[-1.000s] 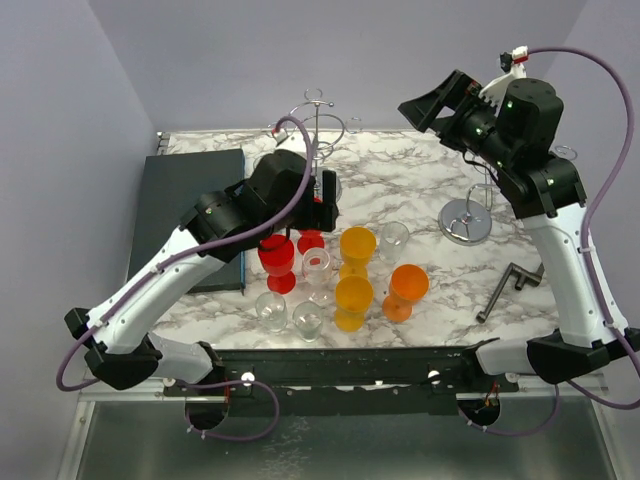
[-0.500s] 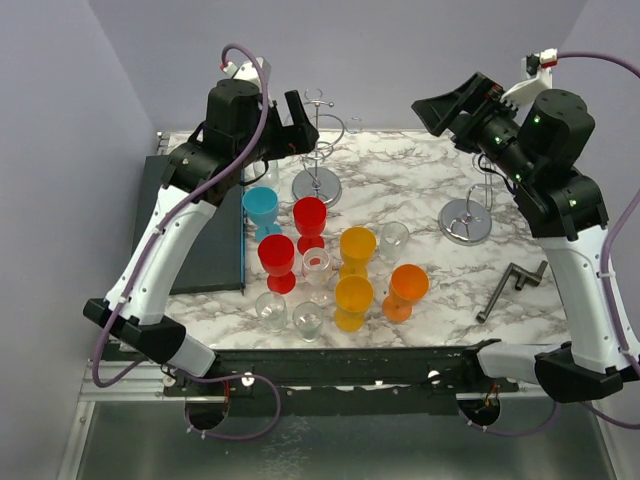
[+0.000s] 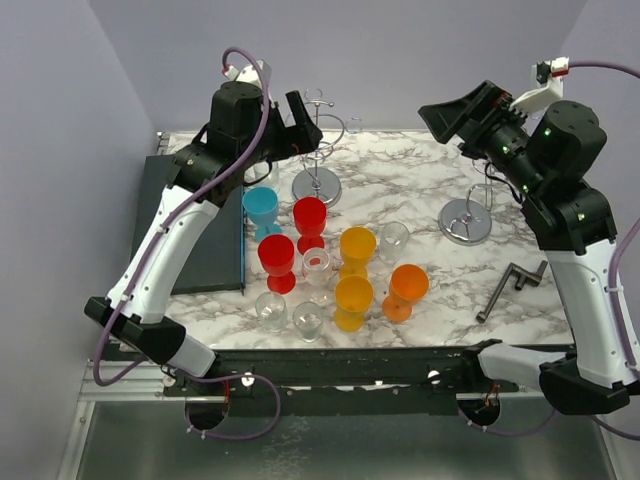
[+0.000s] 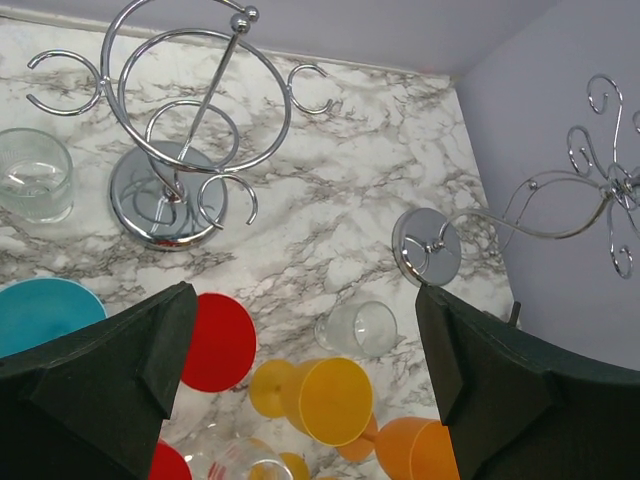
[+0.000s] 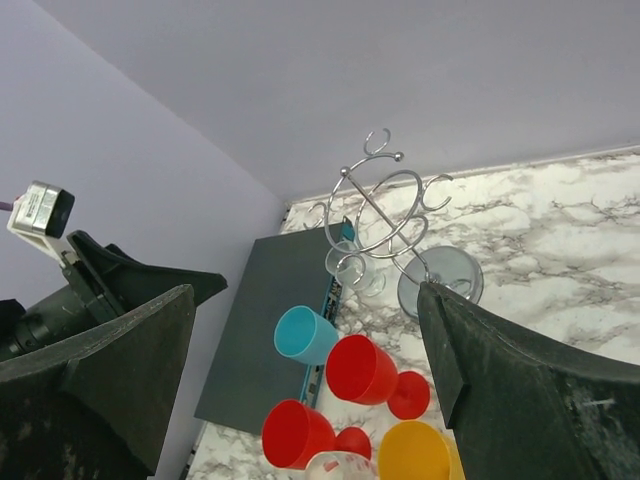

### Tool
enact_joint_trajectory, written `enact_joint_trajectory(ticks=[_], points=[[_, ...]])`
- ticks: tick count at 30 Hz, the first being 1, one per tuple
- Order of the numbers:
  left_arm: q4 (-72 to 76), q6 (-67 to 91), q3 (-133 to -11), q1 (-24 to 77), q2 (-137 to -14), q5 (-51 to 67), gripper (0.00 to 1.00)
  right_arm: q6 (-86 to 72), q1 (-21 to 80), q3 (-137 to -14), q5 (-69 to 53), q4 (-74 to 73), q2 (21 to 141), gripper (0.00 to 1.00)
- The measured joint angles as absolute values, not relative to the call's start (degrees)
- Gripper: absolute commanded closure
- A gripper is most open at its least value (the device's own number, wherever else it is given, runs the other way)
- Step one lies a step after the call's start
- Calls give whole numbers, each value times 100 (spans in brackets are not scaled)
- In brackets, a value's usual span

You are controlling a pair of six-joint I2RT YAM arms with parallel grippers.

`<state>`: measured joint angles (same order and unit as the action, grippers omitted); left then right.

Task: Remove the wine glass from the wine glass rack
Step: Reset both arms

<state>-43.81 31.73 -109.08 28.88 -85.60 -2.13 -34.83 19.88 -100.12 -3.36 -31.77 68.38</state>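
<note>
While upright, blue glass (image 3: pixel 261 207) empty

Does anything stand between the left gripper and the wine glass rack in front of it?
Nothing visible does. The left gripper is open and hangs above the table. Its wrist view shows the rack beyond the fingers. The rack's hooks look empty. A clear glass seems to stand beside the base, out of the path.

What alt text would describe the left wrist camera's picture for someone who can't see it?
Beyond the open left gripper stands a chrome wine glass rack on a marble table. A second rack stands to its right; a blue cup, red cup and yellow cup sit nearer.
</note>
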Motion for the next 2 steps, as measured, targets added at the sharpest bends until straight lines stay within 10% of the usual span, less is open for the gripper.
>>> enact_joint_trajectory(ticks=[2], points=[[-4377, 3194, -10888, 2888, -8547, -217, 1, -3479, 1988, -9948, -322, -3166, 6801, 0]])
